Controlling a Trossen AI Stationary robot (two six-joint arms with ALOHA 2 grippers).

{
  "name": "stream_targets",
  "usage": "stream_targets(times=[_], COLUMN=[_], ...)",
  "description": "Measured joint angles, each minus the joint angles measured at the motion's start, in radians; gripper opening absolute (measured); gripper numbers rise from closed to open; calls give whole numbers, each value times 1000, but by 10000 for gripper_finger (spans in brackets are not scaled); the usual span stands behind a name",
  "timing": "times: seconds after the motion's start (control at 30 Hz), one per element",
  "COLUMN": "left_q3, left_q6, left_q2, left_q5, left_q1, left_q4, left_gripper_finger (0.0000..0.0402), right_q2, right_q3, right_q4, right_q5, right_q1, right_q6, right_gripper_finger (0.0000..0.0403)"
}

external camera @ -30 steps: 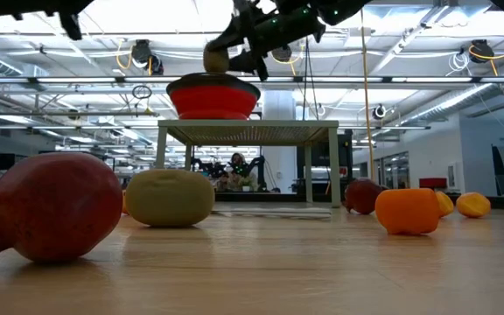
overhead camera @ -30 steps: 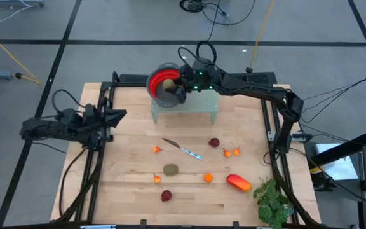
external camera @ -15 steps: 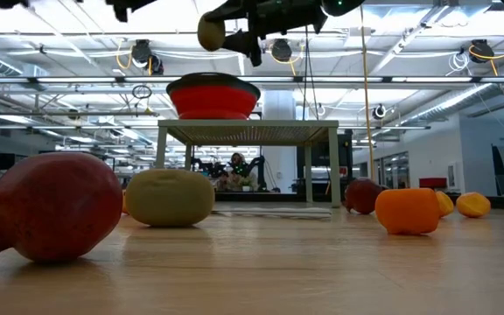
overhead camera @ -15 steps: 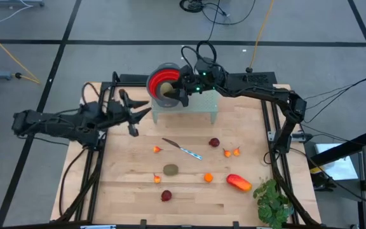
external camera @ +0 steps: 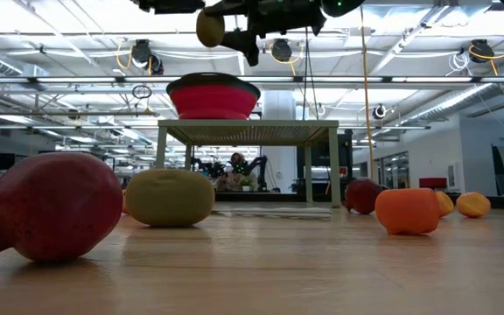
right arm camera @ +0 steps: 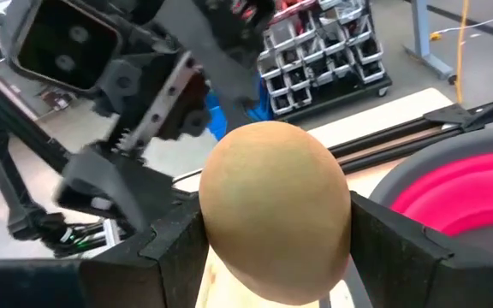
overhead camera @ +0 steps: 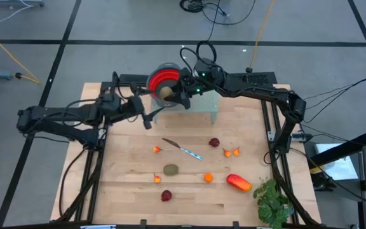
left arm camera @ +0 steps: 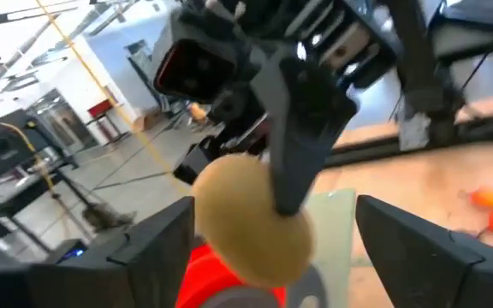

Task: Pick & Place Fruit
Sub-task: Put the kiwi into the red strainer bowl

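Observation:
An olive-brown oval fruit (overhead camera: pixel 166 93) hangs in the air with my right gripper (overhead camera: pixel 170 95) shut on it. It is just above the near rim of the red bowl (overhead camera: pixel 159 80), which stands on a small green-topped stand (external camera: pixel 248 131). My left gripper (overhead camera: pixel 152 113) is open and raised, a little to the left and near side of the fruit. In the left wrist view the fruit (left arm camera: pixel 246 227) shows ahead between its fingers, which touch nothing. More fruit lies on the wooden table: an olive oval (overhead camera: pixel 170 169), dark red rounds (overhead camera: pixel 214 142) (overhead camera: pixel 166 195), small orange pieces (overhead camera: pixel 208 177) and a red-orange piece (overhead camera: pixel 239 183). My right gripper pinches the oval fruit between its two fingers, one on each opposite side (right arm camera: pixel 216 224). The fingers reach in from the table's right, roughly level. The fruit (external camera: pixel 210 28) is lifted clear, well above the red bowl (external camera: pixel 213 96).
A thin silver knife (overhead camera: pixel 183 149) lies mid-table. A green leafy plant (overhead camera: pixel 273 202) sits at the near right corner. Black frame rails run along the left and right edges. In the low view the pomegranate (external camera: pixel 51 206) and the olive oval (external camera: pixel 169 197) lie close to the camera.
My left gripper has swung from the table's left edge toward the bowl and the held fruit, and opened. My right gripper has lifted the oval fruit from just above the bowl to well above it, shifting slightly toward the bowl's near rim.

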State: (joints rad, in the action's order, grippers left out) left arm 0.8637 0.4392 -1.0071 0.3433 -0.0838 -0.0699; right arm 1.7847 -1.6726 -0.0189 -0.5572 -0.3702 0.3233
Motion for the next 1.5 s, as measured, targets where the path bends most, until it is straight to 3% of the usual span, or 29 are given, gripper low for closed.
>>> stream_targets(times=[0.5, 0.77, 1.03, 1.5], left_q3=[2, 2, 2, 2], left_q6=[152, 22, -14, -53], left_q2=[-34, -33, -57, -86], left_q5=[47, -57, -153, -160], left_q1=[-52, -87, -108, -109], left_q4=[12, 11, -35, -67], left_gripper_finger=[347, 347, 347, 346], right_q2=[0, 1, 1, 2], right_q3=[0, 0, 0, 0], right_q4=[4, 2, 21, 45], right_q5=[-20, -21, -22, -21], right_q1=[-2, 0, 19, 26], right_q6=[-9, -74, -78, -75], right_gripper_finger=[238, 238, 238, 238])
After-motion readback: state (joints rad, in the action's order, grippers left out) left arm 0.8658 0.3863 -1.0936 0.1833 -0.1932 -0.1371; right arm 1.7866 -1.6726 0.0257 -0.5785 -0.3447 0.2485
